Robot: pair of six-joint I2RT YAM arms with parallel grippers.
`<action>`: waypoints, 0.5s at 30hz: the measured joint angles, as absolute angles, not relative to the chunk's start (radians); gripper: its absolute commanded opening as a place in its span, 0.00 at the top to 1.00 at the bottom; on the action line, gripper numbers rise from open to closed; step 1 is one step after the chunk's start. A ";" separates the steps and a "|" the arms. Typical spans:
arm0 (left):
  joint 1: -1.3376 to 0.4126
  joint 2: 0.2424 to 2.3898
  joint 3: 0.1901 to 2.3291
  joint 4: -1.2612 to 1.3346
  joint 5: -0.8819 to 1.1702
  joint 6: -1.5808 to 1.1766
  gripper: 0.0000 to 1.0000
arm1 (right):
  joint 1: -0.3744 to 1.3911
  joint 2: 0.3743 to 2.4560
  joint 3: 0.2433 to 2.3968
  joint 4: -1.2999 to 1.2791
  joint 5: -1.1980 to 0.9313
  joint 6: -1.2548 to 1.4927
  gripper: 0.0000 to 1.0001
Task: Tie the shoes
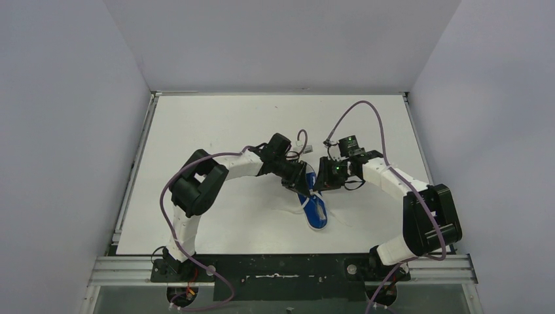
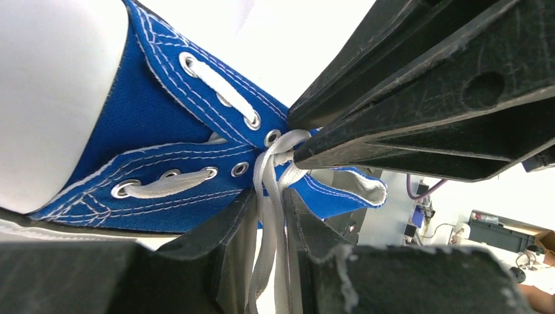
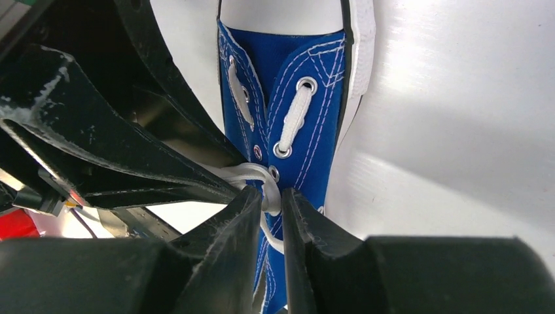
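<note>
One blue sneaker (image 1: pixel 317 212) lies near the middle of the desk (image 1: pixel 216 124). I see the left end effector (image 2: pixel 269 209) closed on the white laces (image 2: pixel 265 176) beside the top eyelets (image 2: pixel 272 137), and the right end effector (image 3: pixel 271 201) pinches the laces there too.

Bright, even overhead light; glare whitens the table (image 3: pixel 458 98), near fingers (image 3: pixel 222 261) blur.

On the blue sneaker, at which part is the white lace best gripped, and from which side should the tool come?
Grip the white lace just where it leaves the top eyelets of the blue sneaker, coming from the ankle end. There the flat strands stand free of the canvas, so they can be pinched across their width; lower down they lie tight between eyelets.
</note>
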State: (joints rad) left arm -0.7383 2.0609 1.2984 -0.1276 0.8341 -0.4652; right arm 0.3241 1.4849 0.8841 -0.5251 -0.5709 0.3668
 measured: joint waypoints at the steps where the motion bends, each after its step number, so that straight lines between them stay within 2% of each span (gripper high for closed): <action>1: -0.738 2.061 1.298 -0.128 0.836 -0.466 0.80 | 0.329 1.486 0.884 -0.525 -0.565 0.365 0.86; 5: -0.739 2.061 1.298 -0.128 0.841 -0.467 0.79 | 0.336 1.486 0.891 -0.531 -0.552 0.351 1.00; 15: -0.739 2.061 1.309 -0.132 0.849 -0.472 0.65 | 0.342 1.416 0.888 -0.537 -0.547 0.348 1.00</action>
State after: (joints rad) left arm -0.7391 2.0609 1.3087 -0.1322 0.8490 -0.4721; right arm 0.3420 1.4158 0.8879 -0.5369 -0.5472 0.3485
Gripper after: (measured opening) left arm 0.314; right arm 0.023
